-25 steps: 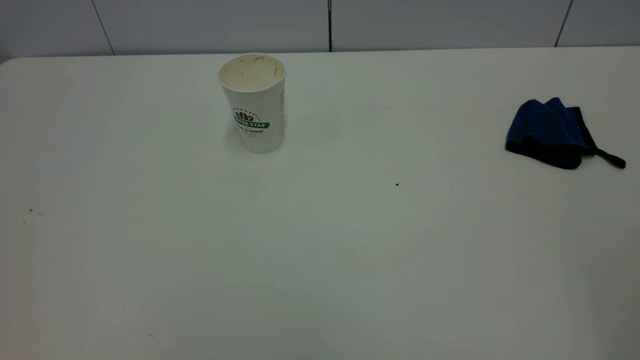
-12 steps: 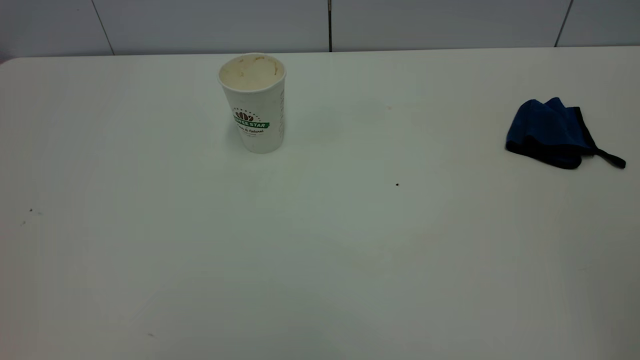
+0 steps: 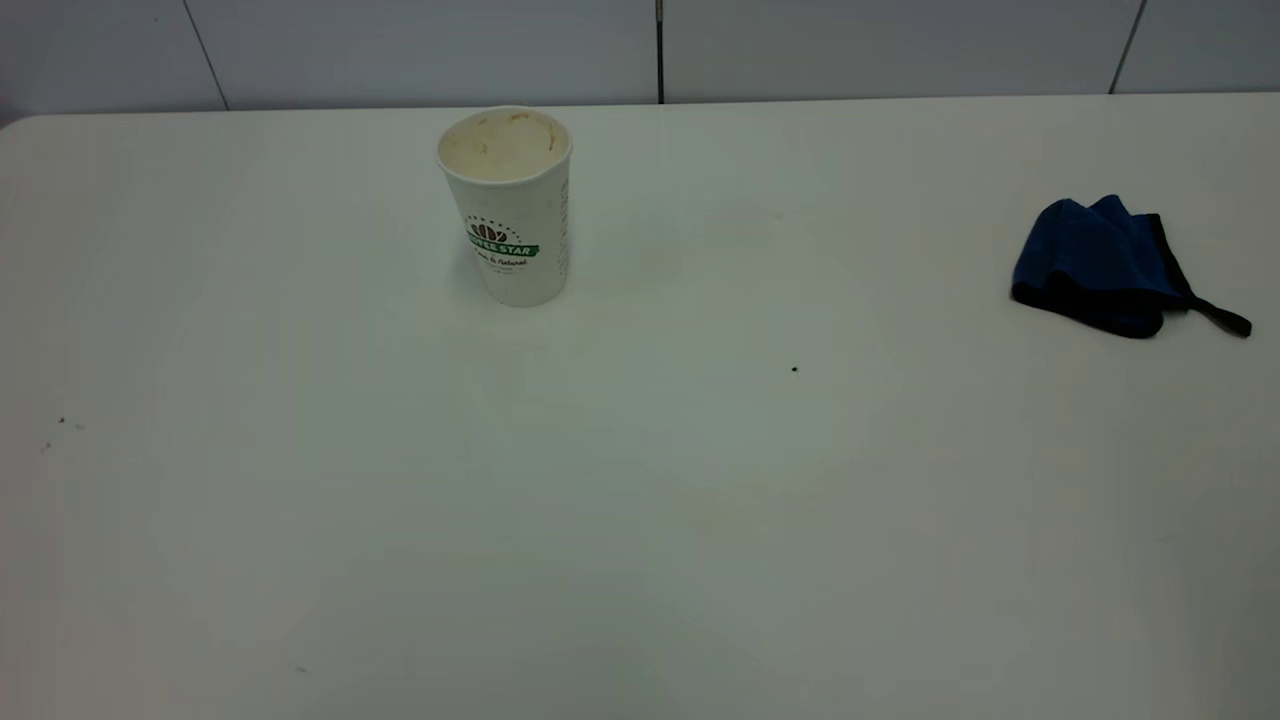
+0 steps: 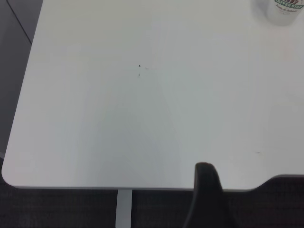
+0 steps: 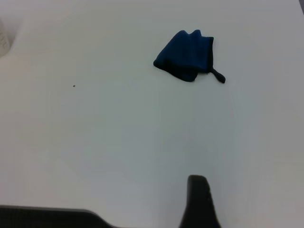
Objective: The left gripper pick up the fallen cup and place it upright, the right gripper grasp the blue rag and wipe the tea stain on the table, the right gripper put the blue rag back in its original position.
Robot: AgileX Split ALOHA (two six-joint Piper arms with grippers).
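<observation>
Neither arm reaches into the exterior view. The left gripper [image 4: 204, 197] shows only in its own wrist view, as one dark rounded fingertip held above the near edge of the table [image 3: 640, 520], well away from the rounded near-left corner. With just that single finger in sight, whether its claw is spread or pressed together cannot be told. The right gripper [image 5: 199, 202] is likewise a single dark finger in its wrist view, poised over the near part of the tabletop on the right side, well apart from everything on it; the state of its claw cannot be told either. Both hang clear of the surface and hold nothing that can be seen.

The paper cup [image 3: 508, 205] stands upright toward the far left-centre of the table, its open mouth up, the cream inside marked with brownish smears, the green band and brown bean logo facing the camera. In the left wrist view only its lower part [image 4: 283, 10] appears, cut off by the frame edge, and in the right wrist view only a sliver [image 5: 3, 42] shows.

The blue rag [image 3: 1100, 265] lies crumpled at the far right of the table, black edging along its near side and a thin black strap trailing toward the right edge; it is well apart from the cup. It is also seen in the right wrist view [image 5: 186, 56].

The tea stain is hard to make out; only very faint yellowish traces lie near the cup's base. A tiny dark speck [image 3: 794, 369] sits near the middle.
</observation>
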